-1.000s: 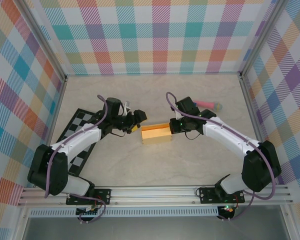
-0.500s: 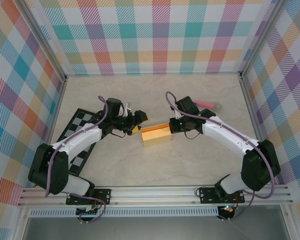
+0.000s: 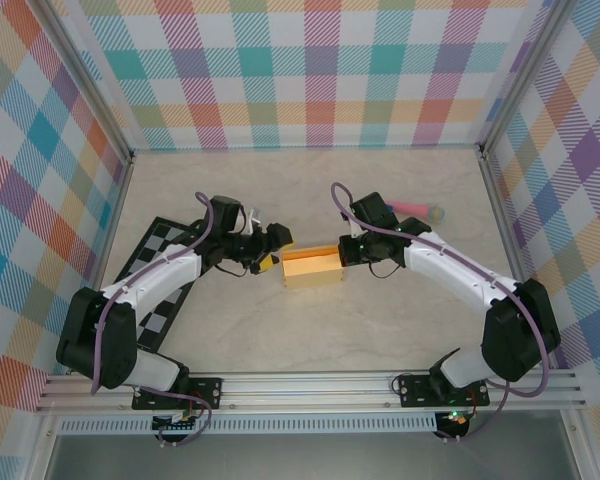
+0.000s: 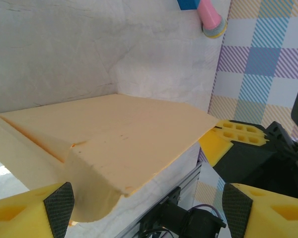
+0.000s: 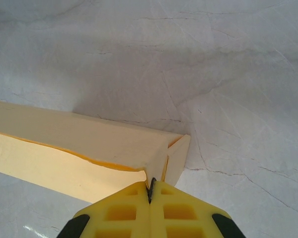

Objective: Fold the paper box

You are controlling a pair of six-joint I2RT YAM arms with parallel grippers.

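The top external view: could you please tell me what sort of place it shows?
Probably a robot test booth: plaid walls enclose a marble-look tabletop, a left arm and a right arm stand on an aluminium rail.

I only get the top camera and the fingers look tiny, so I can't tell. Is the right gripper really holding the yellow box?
Observer: Yes. On its wrist camera the right gripper is shut on a thin edge at one end of the paper box.
Operator: What about the left one?
Observer: The left gripper is open, jaws wide apart, with a box panel's edge lying between them, not pinched.
Operator: Is the end by the right gripper closed up?
Observer: Not fully. The end flap stands a little off the box, leaving a gap.
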